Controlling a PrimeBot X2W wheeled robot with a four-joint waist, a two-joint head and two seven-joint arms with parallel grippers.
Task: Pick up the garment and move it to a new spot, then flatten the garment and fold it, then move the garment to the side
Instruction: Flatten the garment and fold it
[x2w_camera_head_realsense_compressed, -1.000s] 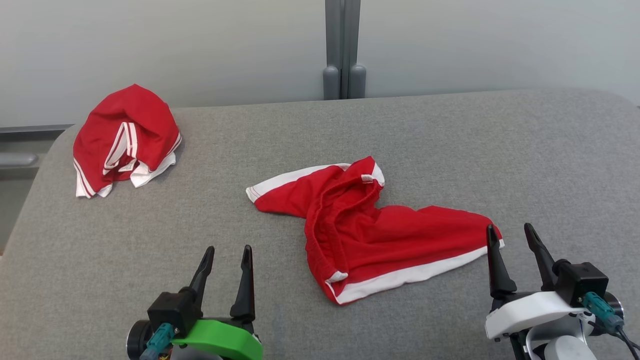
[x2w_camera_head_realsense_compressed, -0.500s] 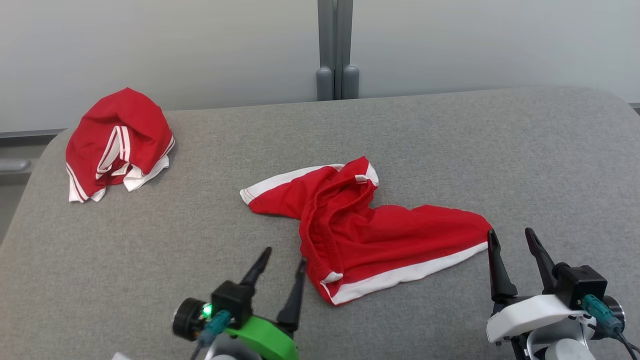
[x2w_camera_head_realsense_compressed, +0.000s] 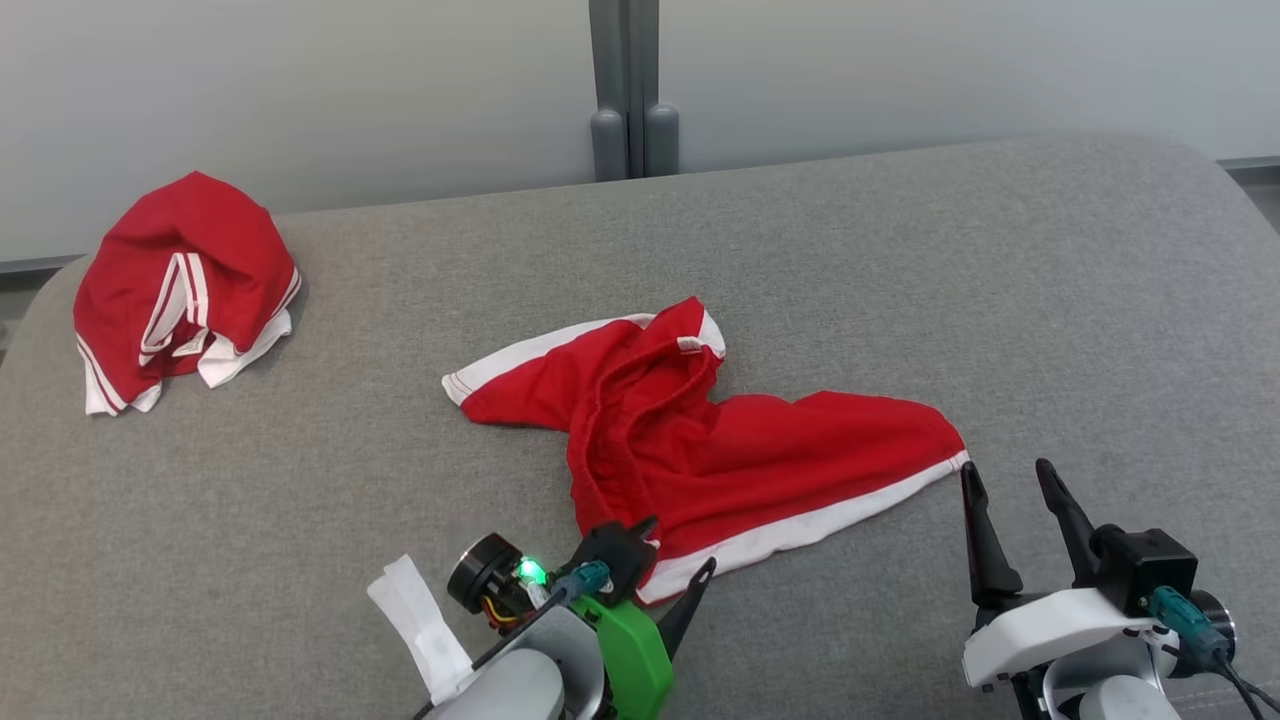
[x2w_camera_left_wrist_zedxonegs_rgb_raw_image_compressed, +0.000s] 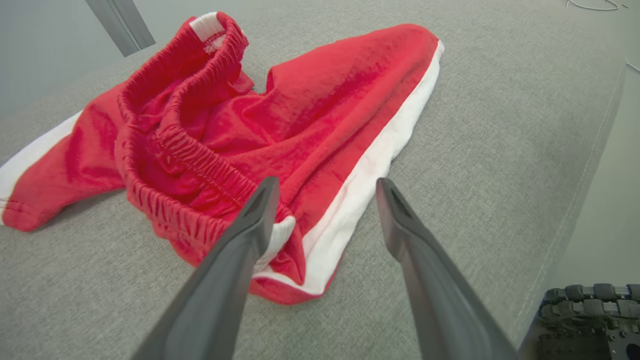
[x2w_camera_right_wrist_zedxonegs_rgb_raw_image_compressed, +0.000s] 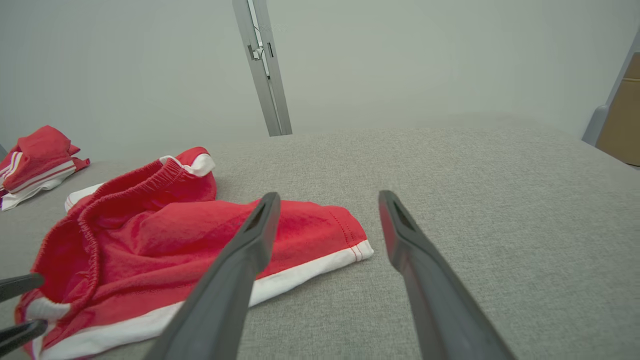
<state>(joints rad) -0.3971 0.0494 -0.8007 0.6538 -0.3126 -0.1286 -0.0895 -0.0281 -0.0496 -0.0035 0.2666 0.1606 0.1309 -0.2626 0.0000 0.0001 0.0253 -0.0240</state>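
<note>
Red shorts with white trim (x2w_camera_head_realsense_compressed: 700, 450) lie crumpled in the middle of the grey padded table (x2w_camera_head_realsense_compressed: 900, 280), the elastic waistband gaping open. My left gripper (x2w_camera_head_realsense_compressed: 680, 545) is open at the shorts' near corner, one finger over the waistband end and the other over the bare table just past the white hem (x2w_camera_left_wrist_zedxonegs_rgb_raw_image_compressed: 350, 200). In the left wrist view the left gripper (x2w_camera_left_wrist_zedxonegs_rgb_raw_image_compressed: 327, 181) hovers over that corner with nothing between its fingers. My right gripper (x2w_camera_head_realsense_compressed: 1005, 468) stands open just off the shorts' right tip (x2w_camera_right_wrist_zedxonegs_rgb_raw_image_compressed: 350, 240), apart from the cloth. The right gripper (x2w_camera_right_wrist_zedxonegs_rgb_raw_image_compressed: 329, 195) holds nothing.
A second red and white garment (x2w_camera_head_realsense_compressed: 180, 280) sits bunched at the table's far left corner. A grey post (x2w_camera_head_realsense_compressed: 633, 90) rises behind the table against a pale wall. Bare table stretches to the right and far side. A brown box (x2w_camera_right_wrist_zedxonegs_rgb_raw_image_compressed: 625, 115) stands beyond the table's right edge.
My left gripper has swung right and forward to the shorts' near corner, turning as it went. The camera has shifted. The right gripper has stayed put relative to the shorts.
</note>
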